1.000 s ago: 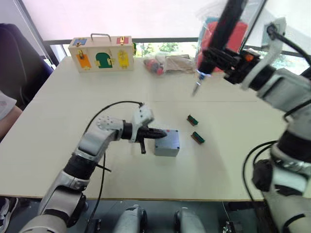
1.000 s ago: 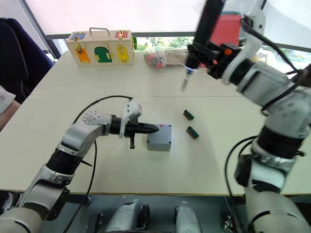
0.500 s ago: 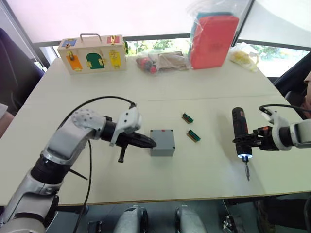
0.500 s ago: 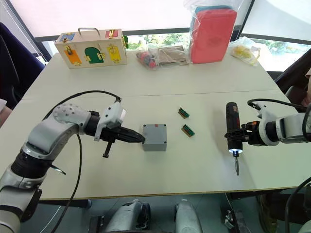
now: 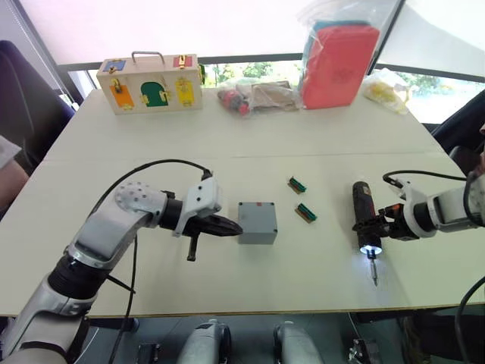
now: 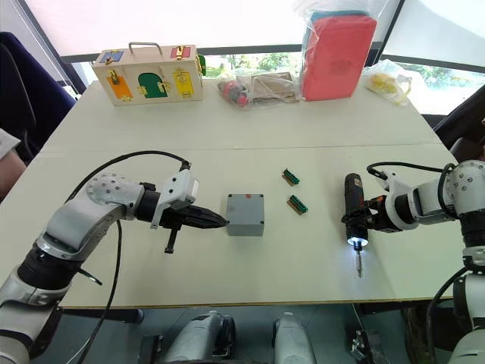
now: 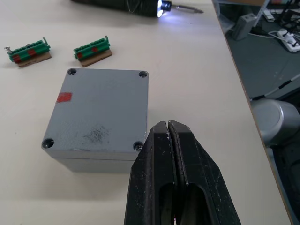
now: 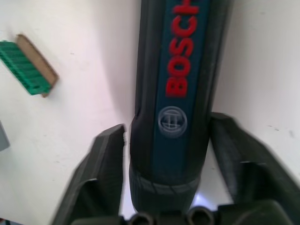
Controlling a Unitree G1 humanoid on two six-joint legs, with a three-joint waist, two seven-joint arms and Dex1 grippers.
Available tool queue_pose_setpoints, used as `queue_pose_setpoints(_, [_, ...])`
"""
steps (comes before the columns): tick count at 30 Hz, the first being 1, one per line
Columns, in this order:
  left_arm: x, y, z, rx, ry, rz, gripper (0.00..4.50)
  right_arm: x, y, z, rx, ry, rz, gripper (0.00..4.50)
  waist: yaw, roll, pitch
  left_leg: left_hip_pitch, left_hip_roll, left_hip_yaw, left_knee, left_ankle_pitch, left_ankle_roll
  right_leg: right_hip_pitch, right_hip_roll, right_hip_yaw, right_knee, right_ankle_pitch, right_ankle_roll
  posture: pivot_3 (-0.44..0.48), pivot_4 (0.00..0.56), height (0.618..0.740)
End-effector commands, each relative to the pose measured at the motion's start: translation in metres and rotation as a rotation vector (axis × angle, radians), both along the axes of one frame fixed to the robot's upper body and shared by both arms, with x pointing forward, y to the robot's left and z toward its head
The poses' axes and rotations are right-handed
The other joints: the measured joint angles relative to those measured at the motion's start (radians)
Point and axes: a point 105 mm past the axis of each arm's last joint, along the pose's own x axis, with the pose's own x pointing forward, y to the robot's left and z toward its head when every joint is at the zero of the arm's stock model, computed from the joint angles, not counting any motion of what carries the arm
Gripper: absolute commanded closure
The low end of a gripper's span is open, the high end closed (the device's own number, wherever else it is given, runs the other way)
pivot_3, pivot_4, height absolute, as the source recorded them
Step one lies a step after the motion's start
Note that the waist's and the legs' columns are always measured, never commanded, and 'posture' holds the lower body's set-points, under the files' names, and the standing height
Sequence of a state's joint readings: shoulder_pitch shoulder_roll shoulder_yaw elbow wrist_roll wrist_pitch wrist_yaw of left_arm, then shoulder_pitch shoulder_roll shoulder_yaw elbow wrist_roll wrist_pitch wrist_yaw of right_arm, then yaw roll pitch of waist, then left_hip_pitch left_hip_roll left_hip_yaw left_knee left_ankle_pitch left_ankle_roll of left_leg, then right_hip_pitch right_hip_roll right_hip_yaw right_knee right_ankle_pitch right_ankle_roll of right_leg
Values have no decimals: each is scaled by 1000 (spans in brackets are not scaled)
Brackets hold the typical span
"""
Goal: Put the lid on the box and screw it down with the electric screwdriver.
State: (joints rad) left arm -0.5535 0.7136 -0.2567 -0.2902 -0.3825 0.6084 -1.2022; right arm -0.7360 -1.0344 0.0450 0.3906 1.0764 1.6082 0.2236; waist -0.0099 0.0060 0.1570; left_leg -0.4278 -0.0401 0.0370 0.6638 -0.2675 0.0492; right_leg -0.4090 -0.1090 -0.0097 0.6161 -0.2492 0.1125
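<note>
The grey box [image 5: 258,232] stands mid-table with the lid [image 7: 101,108] sitting flush on top, a screw hole in each corner and a small red mark. My left gripper [image 5: 235,227] is shut and empty, its tips [image 7: 168,127] right at the box's side by one corner. To the right, the black electric screwdriver [image 5: 363,218] lies low along the table, its light on and its bit [image 5: 373,273] pointing at the near edge. My right gripper [image 8: 168,136] is opening around its body, one finger [image 8: 105,159] on each side.
Two green terminal blocks [image 5: 298,184] [image 5: 306,213] lie between the box and the screwdriver. At the back stand a wooden case with coloured latches [image 5: 154,82], a red pouch in a plastic bag [image 5: 339,54] and other small bags [image 5: 254,96]. A person's arm [image 5: 9,163] is at the left edge.
My right arm has brought the screwdriver from high over the table's far side down to the table, then a little toward the box. My left gripper stays shut by the box.
</note>
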Motion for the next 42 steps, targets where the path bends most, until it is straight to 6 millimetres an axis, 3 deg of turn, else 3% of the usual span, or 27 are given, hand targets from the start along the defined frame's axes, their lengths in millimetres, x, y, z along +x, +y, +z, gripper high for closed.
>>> queue_pose_setpoints(1, [9, 8, 13, -18, -46, 52, 4500, 4, -1, 9, -30, -45, 7, 198, 1, 0, 0, 0, 0, 0, 0, 0, 0, 0, 0, 0, 0, 0, 0, 0, 150, 740])
queue_pose_setpoints(4, [17, 14, 18, -35, -46, 99, 4500, 13, -2, 21, -95, -145, 28, 34, 1, 0, 0, 0, 0, 0, 0, 0, 0, 0, 0, 0, 0, 0, 0, 0, 150, 740])
queue_pose_setpoints(6, [23, 18, 21, -47, -46, 135, 4500, 25, 3, 42, -92, -270, 58, 34, -1, 0, 0, 0, 0, 0, 0, 0, 0, 0, 0, 0, 0, 0, 0, 0, 150, 740])
queue_pose_setpoints(11, [40, 31, 21, -68, -40, 232, 4500, 33, 54, 106, 48, -616, 333, 34, -4, 0, 0, 0, 0, 0, 0, 0, 0, -1, 2, 0, 0, 2, 4, 0, 150, 740])
queue_pose_setpoints(14, [45, 33, 16, -69, -30, 265, 4500, 19, 83, 114, 11, -736, 551, 34, 0, 0, 1, 0, 2, -1, 0, 0, 0, -1, 6, 0, 0, 2, 4, 0, 150, 740])
queue_pose_setpoints(19, [50, 30, -5, -18, -28, 301, 4500, -26, 126, 65, -105, -719, 960, 34, 15, -1, 1, 0, 2, -2, 1, 0, 0, 0, 4, 0, 0, 2, 4, 0, 150, 740])
queue_pose_setpoints(22, [52, 24, -15, -9, -23, 307, 4500, -36, 135, 36, -112, -687, 1017, 34, 20, -1, 1, 0, 2, -1, 2, 0, -1, 0, 3, 0, 1, 2, 4, 0, 150, 740])
queue_pose_setpoints(27, [47, 11, -29, 5, -2, 270, 4500, -39, 147, 7, -107, -657, 1037, 34, 22, -2, 0, 0, 2, -1, 3, 0, -1, 0, 1, 0, 1, 2, 3, 0, 150, 740])
queue_pose_setpoints(35, [47, -4, -39, 22, -2, 227, 4500, -42, 170, -9, -55, -643, 1059, 34, 22, -2, 0, 0, 2, -2, 2, 0, -2, -1, 1, 0, 1, 2, 3, 0, 150, 740])
queue_pose_setpoints(42, [73, -18, -35, 1, -54, 256, 4500, -52, 187, -8, 14, -644, 1067, 34, 23, -2, 0, 0, 0, -2, 2, 0, -2, -1, -1, 0, 1, 2, 3, 0, 150, 740])
